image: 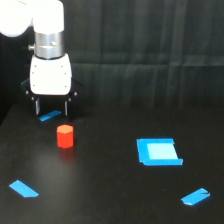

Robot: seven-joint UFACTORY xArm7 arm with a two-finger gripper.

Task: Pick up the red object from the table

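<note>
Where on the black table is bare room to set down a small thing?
Free: the matte black table between the small red-orange cylinder and the blue square, and the front middle between both blue tape strips. Crowded: around the cylinder, below the fingers.

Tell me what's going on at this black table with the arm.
A white xArm6 arm's gripper hangs above the matte black table, its jaws apart and holding nothing. The small red-orange faceted block stands upright on the table in front of the gripper, slightly toward the exterior view's right, untouched. A blue square and three blue tape strips lie around; one strip shows between the jaws.
</note>
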